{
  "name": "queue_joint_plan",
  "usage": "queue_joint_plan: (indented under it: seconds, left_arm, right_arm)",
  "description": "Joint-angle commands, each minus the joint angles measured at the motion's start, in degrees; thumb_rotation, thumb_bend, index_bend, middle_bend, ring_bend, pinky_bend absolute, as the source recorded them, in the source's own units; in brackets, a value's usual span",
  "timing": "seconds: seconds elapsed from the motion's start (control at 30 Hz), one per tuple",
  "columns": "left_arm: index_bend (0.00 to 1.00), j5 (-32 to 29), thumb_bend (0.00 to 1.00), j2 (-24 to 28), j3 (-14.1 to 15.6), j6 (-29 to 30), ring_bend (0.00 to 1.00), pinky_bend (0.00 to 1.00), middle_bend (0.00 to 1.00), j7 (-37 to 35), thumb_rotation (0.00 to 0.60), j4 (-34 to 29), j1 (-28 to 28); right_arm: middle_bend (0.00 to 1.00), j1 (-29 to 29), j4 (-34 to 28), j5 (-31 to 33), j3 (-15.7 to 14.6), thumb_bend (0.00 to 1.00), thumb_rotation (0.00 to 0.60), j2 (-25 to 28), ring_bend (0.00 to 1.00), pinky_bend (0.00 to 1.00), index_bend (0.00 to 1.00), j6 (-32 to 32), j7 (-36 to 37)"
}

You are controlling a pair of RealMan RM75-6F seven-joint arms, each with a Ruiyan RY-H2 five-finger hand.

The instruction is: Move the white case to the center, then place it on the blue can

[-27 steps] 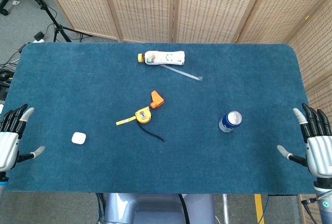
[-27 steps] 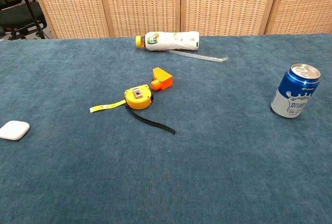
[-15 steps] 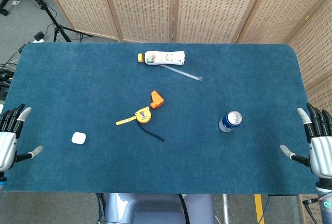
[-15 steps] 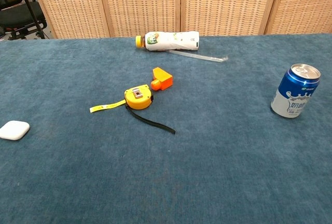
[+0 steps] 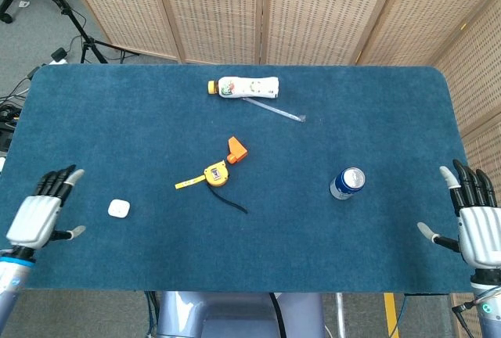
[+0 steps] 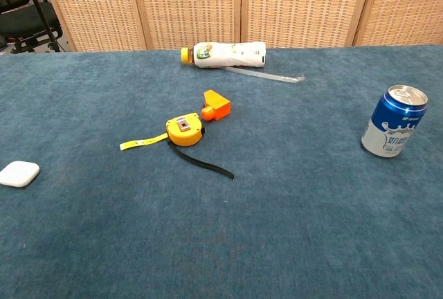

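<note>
The small white case [image 5: 118, 208] [image 6: 19, 174] lies flat on the blue tabletop near its front left. The blue can [image 5: 347, 183] [image 6: 392, 130] stands upright at the right, its top free. My left hand [image 5: 43, 213] hovers just left of the case, fingers spread, holding nothing and apart from the case. Over the table's right front edge, far from the can, my right hand [image 5: 474, 224] is open too. Neither hand shows in the chest view.
A yellow tape measure [image 5: 214, 174] with its tape pulled out and an orange block [image 5: 236, 149] lie mid-table. At the back lie a white bottle [image 5: 246, 87] on its side and a clear strip [image 5: 274, 109]. Wicker screens stand behind the table.
My left hand has moved right over the table toward the white case. My right hand shifted slightly inward. No object has moved.
</note>
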Motion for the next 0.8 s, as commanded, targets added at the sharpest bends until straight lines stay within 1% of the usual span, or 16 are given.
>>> queue_joint_plan:
  seconds: [0.03,0.1,0.17,0.23,0.37,0.47,0.6,0.8]
  left_arm:
    - [0.06,-2.5,0.05,-4.9,0.8,-10.0,0.00,0.00,0.00,-2.2,0.600,7.2,-5.2]
    - [0.09,-2.5,0.10,-6.0,1.0,-11.4,0.00,0.00,0.00,-2.7,0.600,9.0,-5.9]
    - [0.12,-2.6,0.18,-7.1,1.0,-12.3,0.00,0.00,0.00,-2.6,0.600,10.7,-6.5]
    - [0.16,-2.9,0.21,-9.1,0.8,-13.0,0.00,0.00,0.00,-2.3,0.600,13.0,-7.1]
    - [0.23,-1.4,0.25,-12.0,1.3,-13.0,0.00,0.00,0.00,-4.1,0.600,16.6,-7.8]
    - [0.25,-0.6,0.27,-13.0,1.7,-12.8,0.00,0.00,0.00,-5.3,0.600,18.0,-8.1]
    - [0.26,-0.5,0.31,-13.6,2.1,-13.5,0.00,0.00,0.00,-5.8,0.600,18.9,-8.5]
    - [0.34,-0.2,0.35,-14.4,2.4,-14.1,0.00,0.00,0.00,-5.8,0.600,19.1,-9.2]
  right_arm:
    - [0.00,0.1,0.1,0.2,0.1,0.00,0.600,0.1,0.00,0.00,0.00,-0.2,0.2]
    - [0.00,0.1,0.1,0.3,0.2,0.00,0.600,0.1,0.00,0.00,0.00,-0.5,0.4]
    - [0.00,0.1,0.1,0.5,0.3,0.00,0.600,0.1,0.00,0.00,0.00,-0.6,0.6]
    - [0.00,0.2,0.2,0.5,0.3,0.00,0.600,0.1,0.00,0.00,0.00,-0.7,0.7]
    - [0.00,0.1,0.4,0.5,0.5,0.00,0.600,0.0,0.00,0.00,0.00,-0.5,1.0]
    - [0.00,0.1,0.4,0.6,0.7,0.00,0.600,0.0,0.00,0.00,0.00,-0.6,1.2]
    - [0.00,0.2,0.5,0.8,0.7,0.00,0.600,0.0,0.00,0.00,0.00,-1.0,1.4]
    - [0.00,0.2,0.4,0.8,0.7,0.00,0.600,0.2,0.00,0.00,0.00,-1.2,1.6]
